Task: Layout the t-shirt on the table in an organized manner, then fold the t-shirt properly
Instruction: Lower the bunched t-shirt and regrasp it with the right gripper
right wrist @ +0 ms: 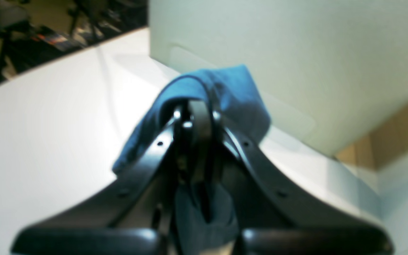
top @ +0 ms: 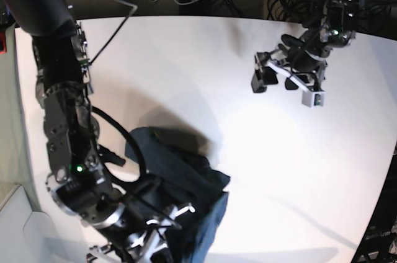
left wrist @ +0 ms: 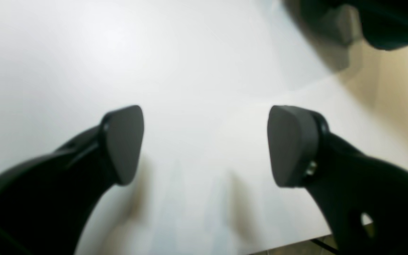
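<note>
R gripper [top: 162, 229] at near edge of the table [top: 205, 77], clamped on bunched t-shirt [top: 180, 176]; shirt crumpled, not laid out, no fold begun. L gripper [top: 286, 80] near far edge, jaws wide, empty.

Navy t-shirt [top: 180, 179] bunched on table [top: 198, 77].

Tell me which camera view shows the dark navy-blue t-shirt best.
The base view: the dark navy-blue cotton t-shirt lies crumpled on the white table, most of its heap visible. The right wrist view shows only a blurred fold pinched in the right gripper. The left wrist view shows only a part of it at the top right.
</note>
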